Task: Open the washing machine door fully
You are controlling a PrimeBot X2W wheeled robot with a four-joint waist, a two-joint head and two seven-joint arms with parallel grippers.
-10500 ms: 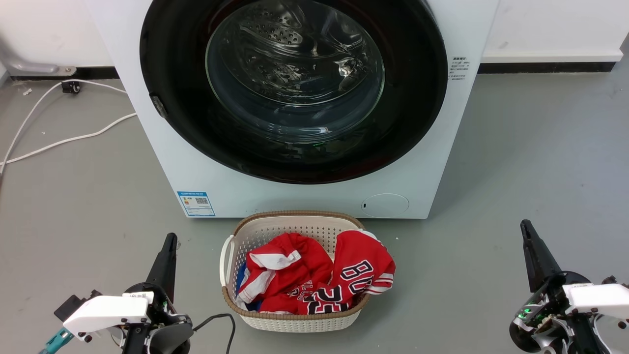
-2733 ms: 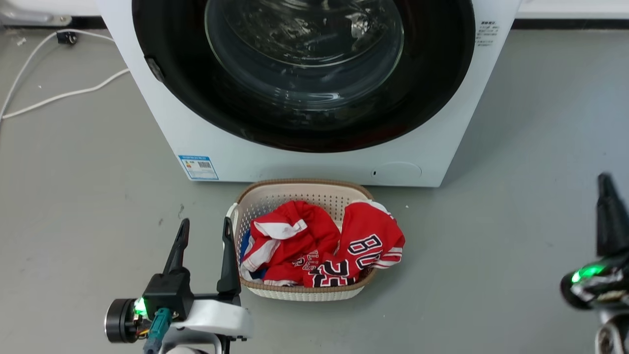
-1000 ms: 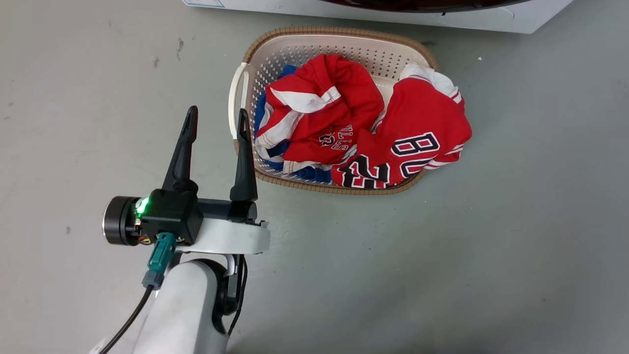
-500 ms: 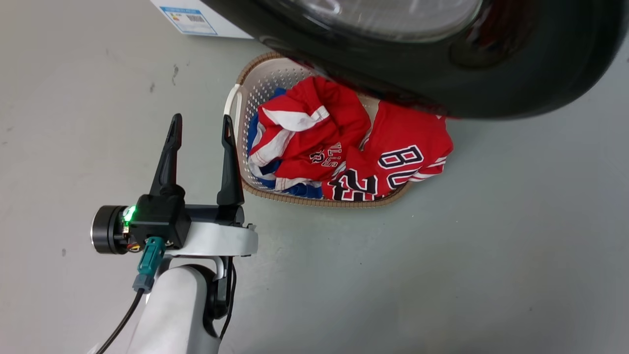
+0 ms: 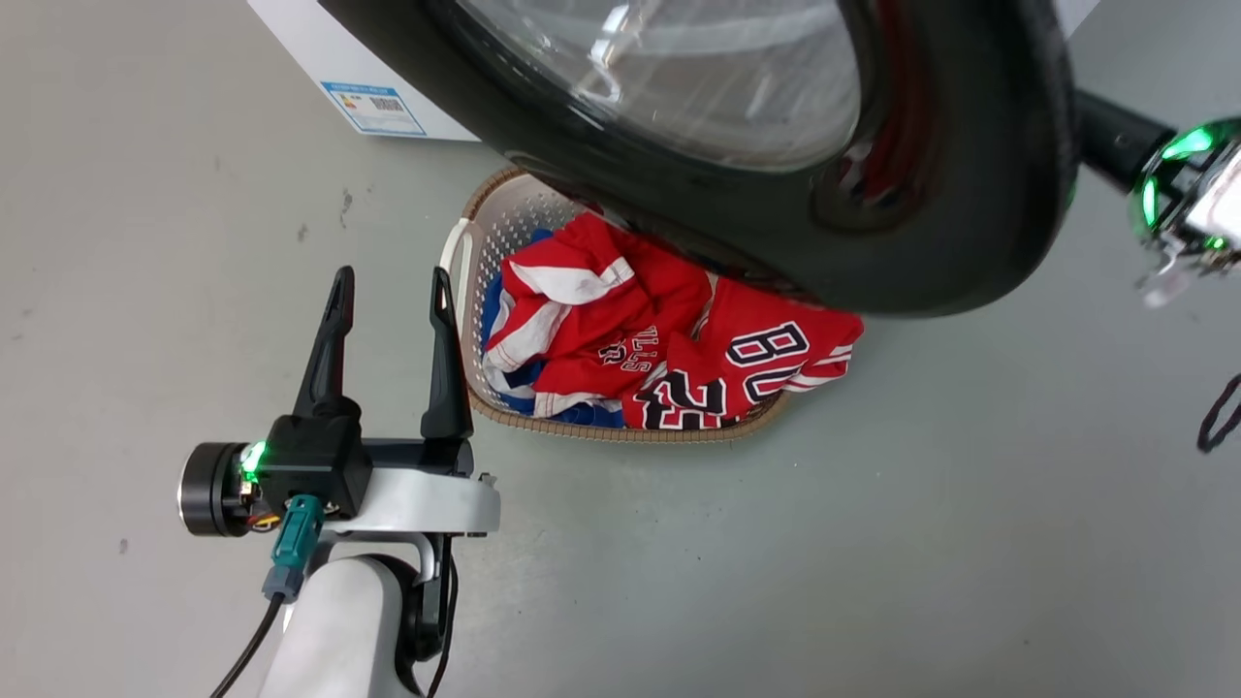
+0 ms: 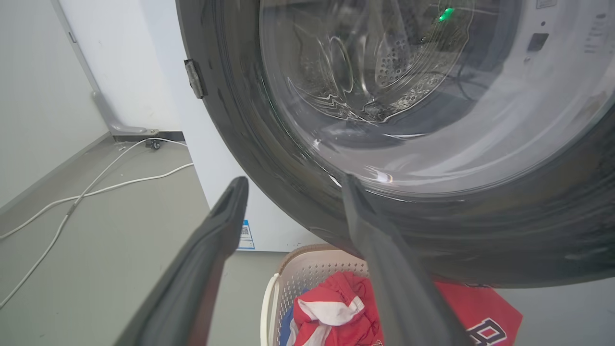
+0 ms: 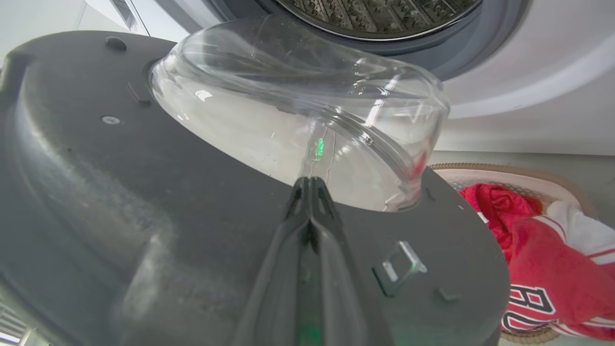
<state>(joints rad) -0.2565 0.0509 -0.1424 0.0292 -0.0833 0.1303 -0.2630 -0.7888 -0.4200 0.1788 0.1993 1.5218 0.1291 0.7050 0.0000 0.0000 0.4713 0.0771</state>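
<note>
The washing machine door, a big glossy black disc with a bulging glass centre, stands swung partway out from the white washing machine and hangs over the basket. My right gripper is shut, its fingers lying flat against the door's black inner rim just below the glass bowl; its wrist pokes out past the door's right edge. My left gripper is open and empty, low on the left beside the basket, with the door's front face ahead of it.
A beige laundry basket with red jerseys sits on the grey floor under the door. White cables trail over the floor to the washer's left, by the wall. The steel drum shows behind the door.
The head camera has shifted. The door has swung further out and now covers more of the basket. My right wrist has come into view at the door's right edge. The left gripper stays open.
</note>
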